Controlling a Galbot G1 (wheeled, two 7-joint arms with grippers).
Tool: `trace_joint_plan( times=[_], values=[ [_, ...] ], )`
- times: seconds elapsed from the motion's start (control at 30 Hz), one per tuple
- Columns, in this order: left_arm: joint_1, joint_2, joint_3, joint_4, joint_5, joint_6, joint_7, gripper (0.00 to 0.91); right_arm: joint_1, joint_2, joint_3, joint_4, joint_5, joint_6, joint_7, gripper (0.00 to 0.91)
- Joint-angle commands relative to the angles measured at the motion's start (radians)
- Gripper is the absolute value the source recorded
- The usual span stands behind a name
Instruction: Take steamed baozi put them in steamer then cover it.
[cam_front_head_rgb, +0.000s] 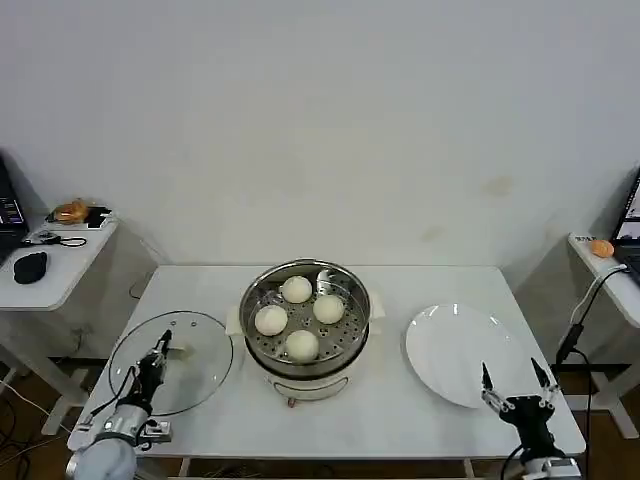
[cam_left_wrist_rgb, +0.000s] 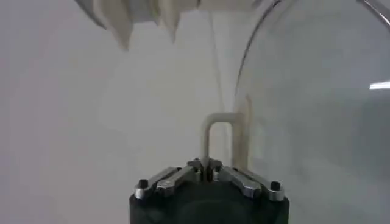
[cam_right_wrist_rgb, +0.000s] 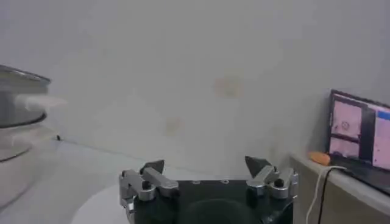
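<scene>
1. No readable writing is seen.
2. Four smooth round baozi (cam_front_head_rgb: 298, 318) are held in the shiny perforated steamer (cam_front_head_rgb: 305, 352).
3. Left of the steamer, the glass cover (cam_front_head_rgb: 200, 345) is being lifted; its beige bar handle (cam_left_wrist_rgb: 214, 137) is clenched by the left gripper (cam_front_head_rgb: 160, 350).
4. Right of the steamer, by a white plate (cam_front_head_rgb: 450, 350), the right gripper (cam_front_head_rgb: 515, 378) is spread, grasping nothing.

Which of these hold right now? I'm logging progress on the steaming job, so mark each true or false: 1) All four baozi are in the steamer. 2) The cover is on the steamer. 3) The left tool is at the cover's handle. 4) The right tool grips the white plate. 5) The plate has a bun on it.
1) True: four steamed baozi sit in the steamer.
2) False: the cover is being lifted off the table, on the steamer's left.
3) True: the left tool is closed on the cover's handle.
4) False: the right tool is open, near the plate edge, holding nothing.
5) False: the plate is bare.
</scene>
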Motion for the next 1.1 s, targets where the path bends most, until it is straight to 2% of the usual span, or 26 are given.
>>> trace_joint_plan(
  times=[0.03, 0.27, 0.43, 0.57, 0.77, 0.9, 1.1],
  values=[
    [0.122, 0.008, -0.119, -0.244, -0.025, 0.123, 0.067, 0.000, -0.001, -0.010, -0.014, -0.001, -0.001, -0.002, -0.002, 0.907],
    [0.140, 0.063, -0.225, -0.349, -0.077, 0.189, 0.179, 0.000, -0.007, -0.023, -0.011, -0.002, 0.000, 0.001, -0.003, 0.907],
    [0.137, 0.094, -0.230, -0.430, -0.155, 0.224, 0.245, 0.000, -0.013, -0.022, -0.016, -0.002, -0.009, 0.005, -0.006, 0.907],
    [0.119, 0.120, -0.162, -0.493, -0.207, 0.266, 0.288, 0.000, -0.013, -0.020, -0.027, -0.008, -0.023, 0.011, -0.010, 0.907],
    [0.021, 0.123, -0.014, -0.529, -0.182, 0.328, 0.307, 0.000, -0.007, -0.011, -0.042, -0.021, -0.043, 0.014, -0.011, 0.907],
    [-0.061, 0.095, 0.099, -0.541, -0.131, 0.373, 0.348, 0.000, -0.004, 0.000, -0.036, -0.023, -0.050, 0.011, -0.011, 0.907],
    [-0.166, 0.012, 0.272, -0.520, -0.043, 0.410, 0.409, 0.000, -0.007, 0.005, -0.041, -0.036, -0.068, 0.012, -0.012, 0.907]
  ],
)
